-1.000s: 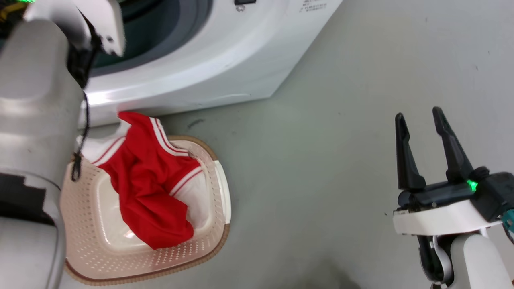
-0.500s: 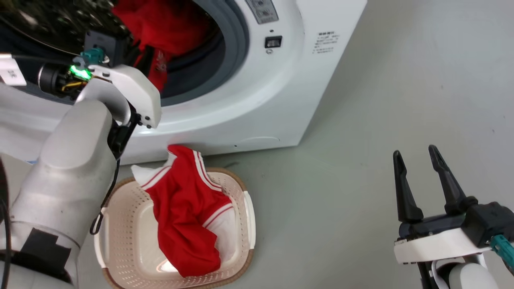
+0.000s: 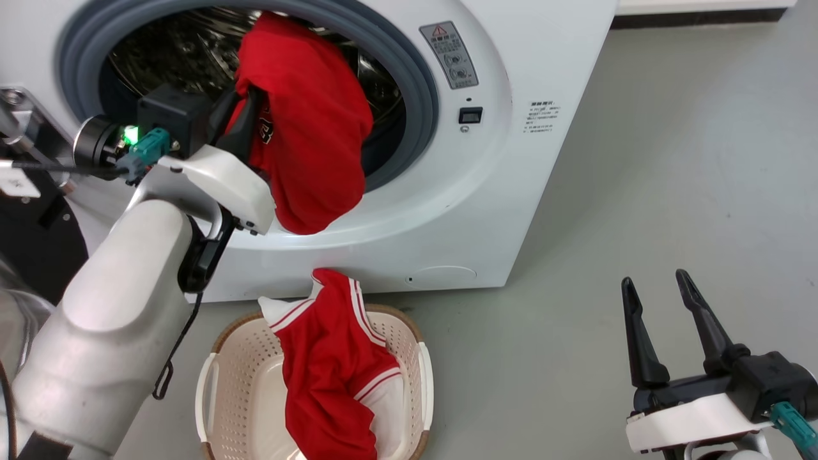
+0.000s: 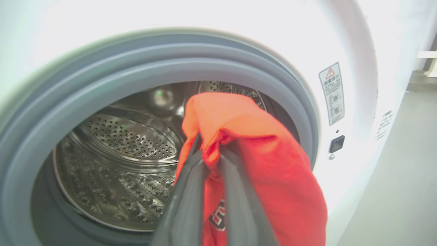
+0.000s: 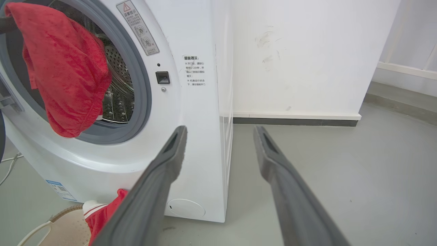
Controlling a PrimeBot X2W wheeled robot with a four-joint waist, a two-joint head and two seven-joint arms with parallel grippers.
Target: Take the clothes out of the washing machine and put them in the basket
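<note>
Left gripper (image 4: 210, 147): pinched shut on upper fold of plain red soft garment with small emblem (image 3: 307, 147), at 11 o'clock of head view, in mouth of large white front-loading washing machine (image 3: 511, 160). Gripped high, for a free hang; lower hem down past grey rubber ring (image 3: 415, 83) toward 6 o'clock, outside perforated steel drum (image 4: 129, 143). Cream perforated plastic basket with brown rim (image 3: 236, 396) set at 6 o'clock, just beside machine's foot and under porthole, presumably for a short carry down. Red garment with white panels and striped trim (image 3: 326, 377) lying in it already, one corner spilling over far rim at 12 o'clock. Right gripper (image 3: 653, 278): spread open, empty, at 4 o'clock, well apart over bare grey floor (image 3: 575, 287); judged parked clear of left arm's path. Roughly half done by this reckoning.
</note>
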